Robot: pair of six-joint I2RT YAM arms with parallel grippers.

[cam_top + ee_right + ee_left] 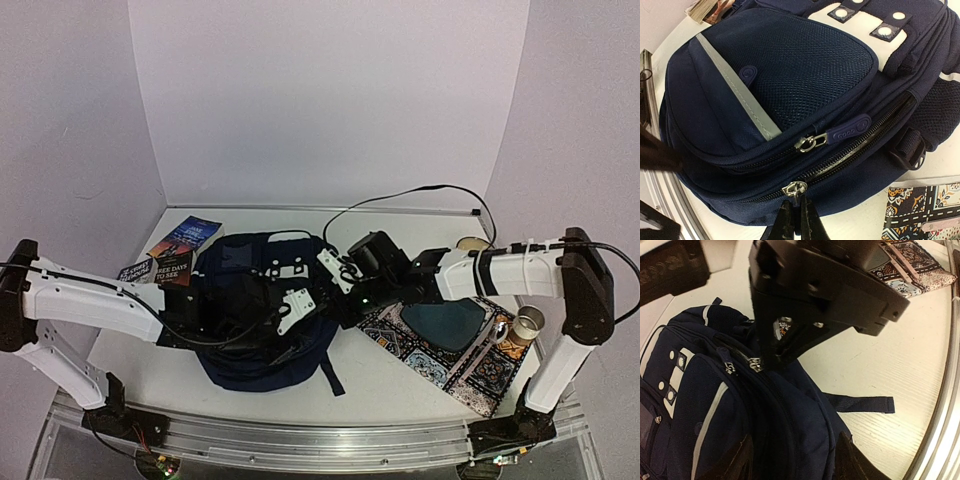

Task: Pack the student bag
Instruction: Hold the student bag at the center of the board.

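Student bag, contents hidden; right gripper pinches its zipper pull; left gripper's fingers spread over it.

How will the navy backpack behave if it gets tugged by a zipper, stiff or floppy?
Probably floppy: the backpack is soft fabric that sags and creases, so it should deform rather than lift whole. It may also slide on the smooth table, since only the right claw pinches its zipper pull.

The student bag lies in the middle of the counter. Behind it to the left lie booklets; just to its right lies a patterned mat.
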